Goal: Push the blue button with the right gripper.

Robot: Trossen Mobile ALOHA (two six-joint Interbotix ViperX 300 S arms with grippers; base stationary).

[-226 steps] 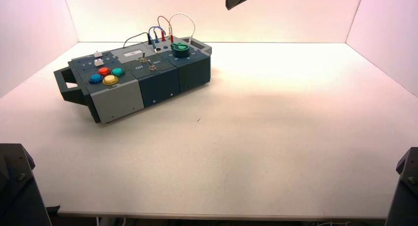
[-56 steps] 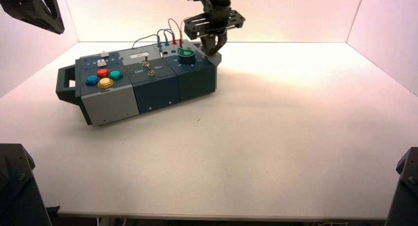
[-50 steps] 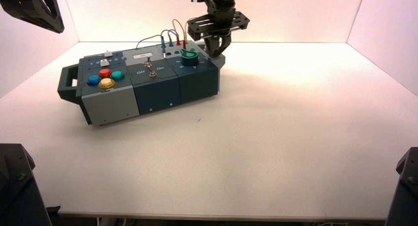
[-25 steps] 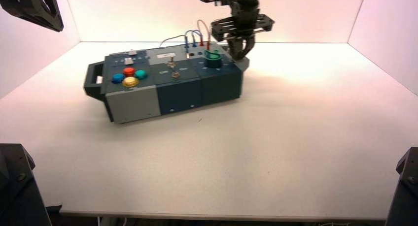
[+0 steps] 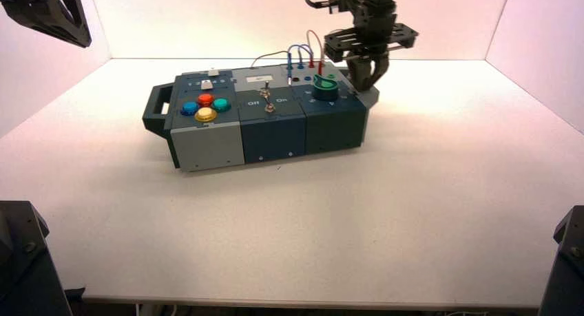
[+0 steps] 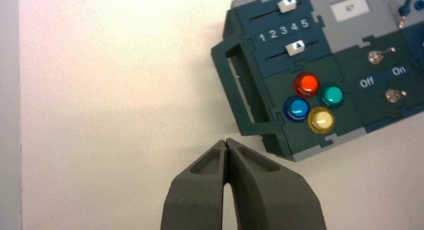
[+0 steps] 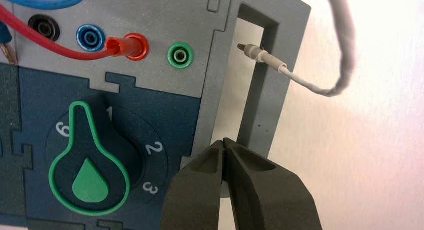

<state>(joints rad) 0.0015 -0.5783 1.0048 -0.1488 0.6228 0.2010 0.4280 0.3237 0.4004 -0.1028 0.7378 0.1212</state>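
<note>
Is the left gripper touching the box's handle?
No: the left wrist view shows the left gripper's closed fingertips beside the handle, but they hang clear of it.

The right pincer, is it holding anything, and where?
The right pincer is shut with nothing between its tips, by the grey handle at the box's right end.

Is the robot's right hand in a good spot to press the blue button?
Probably not yet: the right gripper is at the right-end handle, with the box's width between it and the blue button.
</note>
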